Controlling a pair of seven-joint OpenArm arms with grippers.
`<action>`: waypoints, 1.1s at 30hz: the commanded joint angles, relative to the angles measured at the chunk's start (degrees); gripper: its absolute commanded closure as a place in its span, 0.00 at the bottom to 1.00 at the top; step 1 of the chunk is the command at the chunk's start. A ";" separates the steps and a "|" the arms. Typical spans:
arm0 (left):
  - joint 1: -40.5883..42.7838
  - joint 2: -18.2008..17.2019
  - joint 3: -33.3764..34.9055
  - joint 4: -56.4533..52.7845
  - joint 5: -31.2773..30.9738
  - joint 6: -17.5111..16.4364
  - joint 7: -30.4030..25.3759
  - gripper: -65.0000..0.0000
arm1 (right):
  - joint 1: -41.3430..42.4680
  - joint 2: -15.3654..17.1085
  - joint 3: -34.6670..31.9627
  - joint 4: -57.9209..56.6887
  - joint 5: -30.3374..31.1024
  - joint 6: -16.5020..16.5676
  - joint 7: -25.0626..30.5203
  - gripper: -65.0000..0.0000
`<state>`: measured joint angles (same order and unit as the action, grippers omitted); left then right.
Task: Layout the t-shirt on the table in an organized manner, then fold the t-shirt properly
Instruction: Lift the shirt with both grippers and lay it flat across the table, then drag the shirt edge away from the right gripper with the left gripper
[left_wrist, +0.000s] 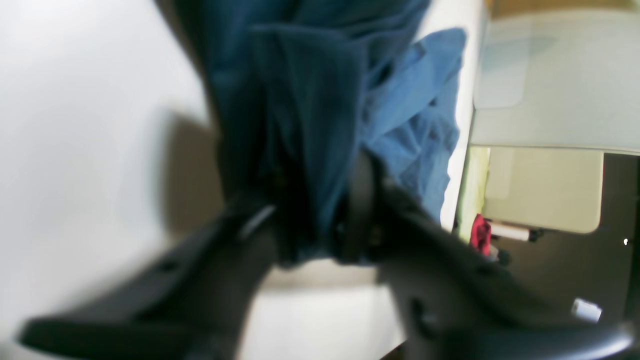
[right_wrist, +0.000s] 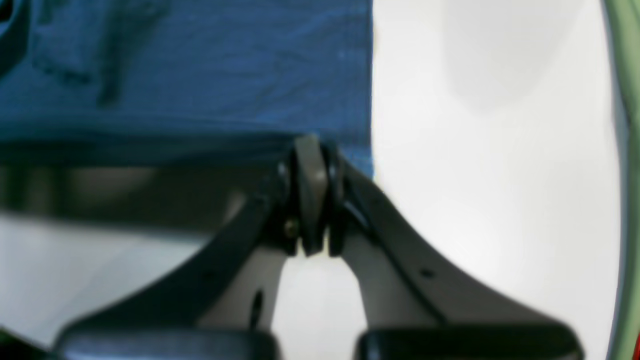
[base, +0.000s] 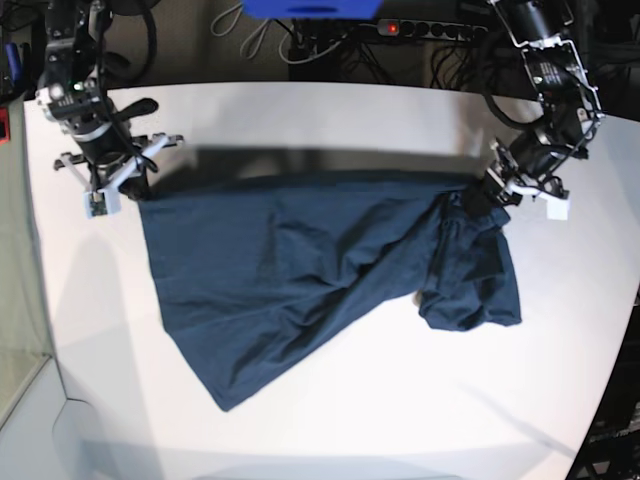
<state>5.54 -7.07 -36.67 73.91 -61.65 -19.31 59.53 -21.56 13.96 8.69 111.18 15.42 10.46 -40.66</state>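
The dark navy t-shirt (base: 300, 270) is stretched across the white table (base: 350, 120), its upper edge raised and casting a shadow behind it. My right gripper (base: 128, 185) holds the shirt's left corner. In the right wrist view that gripper (right_wrist: 312, 155) is shut on the edge of the t-shirt (right_wrist: 200, 65). My left gripper (base: 483, 197) holds the bunched right end. In the blurred left wrist view the t-shirt (left_wrist: 300, 100) fills the gap between the fingers of the left gripper (left_wrist: 310, 215), which stand somewhat apart. A crumpled part of the shirt lies below that gripper.
A power strip (base: 430, 30), cables and a blue object (base: 310, 8) sit behind the table's curved far edge. The left wrist view shows the table edge (left_wrist: 460, 175) close to the shirt, with floor clutter beyond. A green edge (right_wrist: 625, 150) runs along the right wrist view's right side.
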 joint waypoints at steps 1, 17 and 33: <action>0.57 -0.80 -0.30 1.21 -1.61 -0.25 0.12 0.65 | 0.42 0.77 0.23 0.96 0.27 -0.57 -0.26 1.00; 9.89 -0.53 -0.30 22.40 -12.42 -0.25 5.22 0.64 | -1.52 -0.64 4.54 1.40 0.18 14.99 -6.50 0.59; 9.54 -2.03 -1.80 17.39 -12.15 -0.25 4.69 0.14 | -1.52 -0.64 4.19 1.57 0.18 15.08 -6.76 0.59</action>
<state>15.64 -8.54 -38.44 90.50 -71.90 -19.53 64.53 -23.20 12.84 12.69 111.55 15.27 25.26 -48.49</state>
